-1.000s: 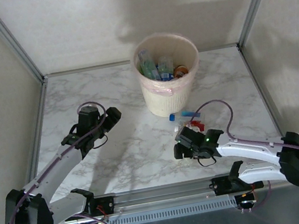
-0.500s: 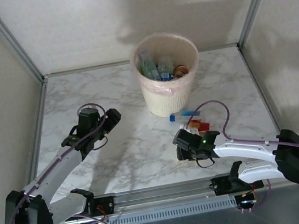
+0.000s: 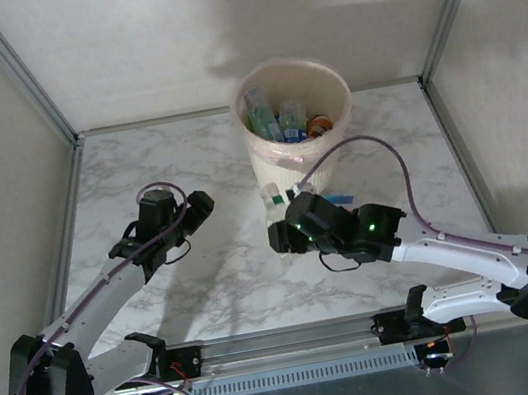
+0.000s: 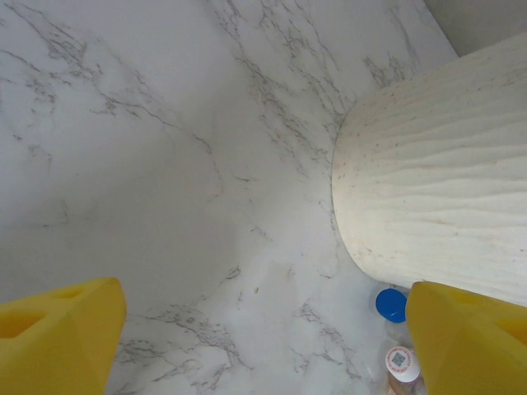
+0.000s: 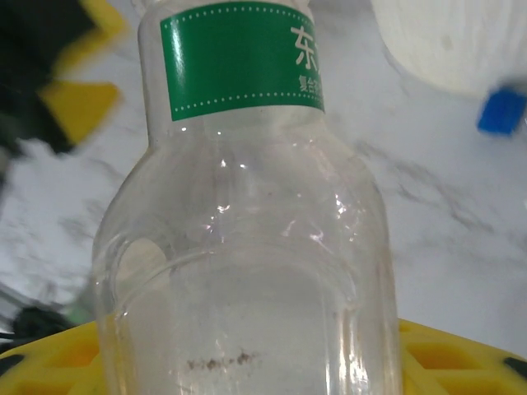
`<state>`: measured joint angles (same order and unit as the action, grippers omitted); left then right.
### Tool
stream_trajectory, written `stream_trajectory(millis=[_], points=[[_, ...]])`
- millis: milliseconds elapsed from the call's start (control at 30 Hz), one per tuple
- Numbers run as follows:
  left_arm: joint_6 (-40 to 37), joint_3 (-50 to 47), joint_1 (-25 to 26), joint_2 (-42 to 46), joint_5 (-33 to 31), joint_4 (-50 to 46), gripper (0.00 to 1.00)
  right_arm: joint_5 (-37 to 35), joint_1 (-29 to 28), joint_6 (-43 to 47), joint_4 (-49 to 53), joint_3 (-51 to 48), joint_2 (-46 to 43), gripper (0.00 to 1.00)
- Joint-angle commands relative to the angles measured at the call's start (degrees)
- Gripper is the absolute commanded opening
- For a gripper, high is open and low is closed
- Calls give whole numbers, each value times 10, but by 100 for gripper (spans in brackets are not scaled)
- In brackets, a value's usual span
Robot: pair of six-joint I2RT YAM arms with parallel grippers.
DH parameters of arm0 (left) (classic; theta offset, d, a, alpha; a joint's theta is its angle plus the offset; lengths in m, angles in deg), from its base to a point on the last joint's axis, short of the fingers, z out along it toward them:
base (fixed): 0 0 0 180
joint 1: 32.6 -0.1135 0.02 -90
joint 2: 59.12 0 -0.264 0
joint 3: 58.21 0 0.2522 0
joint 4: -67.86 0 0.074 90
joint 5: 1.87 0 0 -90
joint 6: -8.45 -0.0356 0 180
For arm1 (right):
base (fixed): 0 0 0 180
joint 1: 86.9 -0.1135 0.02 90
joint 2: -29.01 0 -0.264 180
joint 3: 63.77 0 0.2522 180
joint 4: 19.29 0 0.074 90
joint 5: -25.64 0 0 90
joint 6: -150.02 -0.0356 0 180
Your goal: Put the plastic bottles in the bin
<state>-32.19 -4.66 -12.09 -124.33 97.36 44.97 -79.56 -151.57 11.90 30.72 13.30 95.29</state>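
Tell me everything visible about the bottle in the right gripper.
The clear bottle is see-through plastic with a rounded shoulder, not crushed where it shows, a green label with white characters round its neck and what looks like a white cap. It seems empty, a few dark specks inside. The right gripper is shut on its lower body, yellow fingers at either side. It is held close to the near wall of the bin.
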Motion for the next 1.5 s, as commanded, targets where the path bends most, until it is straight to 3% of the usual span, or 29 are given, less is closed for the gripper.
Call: stream_trajectory(millis=[0,167,367,533,700,833,933,1000,1133,1267,1467], points=[[6,-14,6,-14,3,25,88,-42,-3,48,24,81,-1,44],[-17,13,50,-66,-11,16,88,-90,35,94,36,221,17,45],[-46,62,122,-106,-46,-4,88,-33,200,152,32,337,52,46],[-36,53,132,-106,-47,9,89,9,292,200,67,458,148,45],[-30,46,133,-101,-46,12,89,3,343,223,93,510,224,45],[-36,48,133,-94,-52,5,89,-17,367,231,109,503,258,51],[-40,54,133,-95,-53,0,90,-38,375,243,133,505,283,77],[-41,58,133,-96,-53,-2,90,-59,375,244,138,498,281,87],[-38,62,133,-98,-51,2,90,-87,375,240,130,475,240,93],[-37,67,133,-97,-51,3,90,-107,375,222,143,450,193,91],[-33,65,129,-83,-58,3,90,-92,373,144,108,231,24,90]])
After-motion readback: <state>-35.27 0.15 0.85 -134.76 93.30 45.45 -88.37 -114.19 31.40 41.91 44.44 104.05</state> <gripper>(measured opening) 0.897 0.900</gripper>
